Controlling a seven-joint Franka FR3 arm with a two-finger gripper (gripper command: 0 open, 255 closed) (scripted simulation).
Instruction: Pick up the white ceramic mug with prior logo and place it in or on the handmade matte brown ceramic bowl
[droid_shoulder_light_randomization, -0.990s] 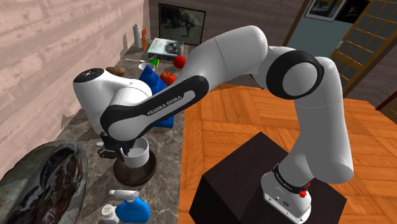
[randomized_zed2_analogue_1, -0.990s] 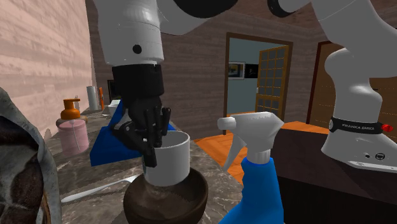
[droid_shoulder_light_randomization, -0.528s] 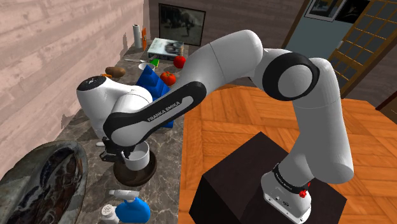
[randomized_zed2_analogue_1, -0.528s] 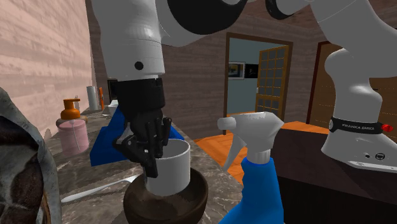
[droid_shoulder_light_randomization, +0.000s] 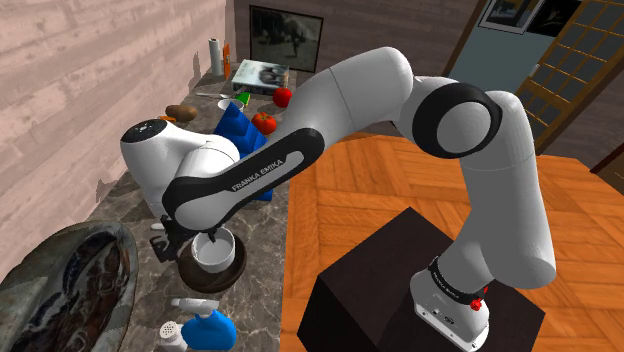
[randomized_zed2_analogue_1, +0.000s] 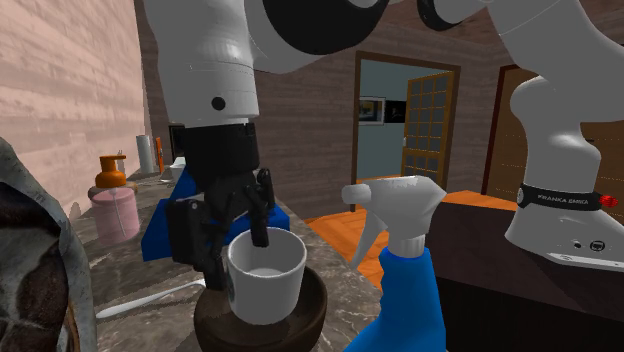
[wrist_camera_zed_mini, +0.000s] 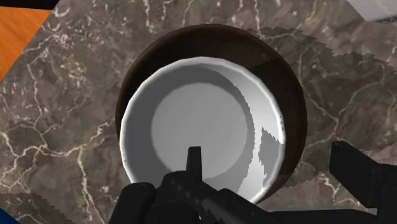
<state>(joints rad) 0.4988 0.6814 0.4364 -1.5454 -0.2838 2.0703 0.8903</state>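
The white mug (randomized_zed2_analogue_1: 266, 278) stands in the dark brown bowl (randomized_zed2_analogue_1: 311, 302) on the marble counter, leaning slightly. My black gripper (randomized_zed2_analogue_1: 228, 226) hangs just above it, open: one finger (randomized_zed2_analogue_1: 262, 206) reaches inside the mug and the other (randomized_zed2_analogue_1: 189, 236) stands outside its wall, neither clasping it. In the wrist view the mug (wrist_camera_zed_mini: 200, 124) shows its bare inside, ringed by the bowl's rim (wrist_camera_zed_mini: 287, 95), with the gripper (wrist_camera_zed_mini: 275, 167) straddling the mug's wall. From the shoulder view the mug (droid_shoulder_light_randomization: 213, 252) rests in the bowl (droid_shoulder_light_randomization: 215, 276) under the gripper (droid_shoulder_light_randomization: 196, 243).
A blue spray bottle (randomized_zed2_analogue_1: 405, 285) stands close beside the bowl. A pink cup (randomized_zed2_analogue_1: 113, 214), an orange bottle (randomized_zed2_analogue_1: 108, 171), a blue box (randomized_zed2_analogue_1: 164, 228) and a spoon (randomized_zed2_analogue_1: 150, 297) lie behind. A large dark dish (droid_shoulder_light_randomization: 60, 290) sits nearby; the counter edge drops to wooden floor (droid_shoulder_light_randomization: 360, 215).
The fingers, shut on the mug's rim before, have spread apart and let it go. The mug has settled lower into the bowl.
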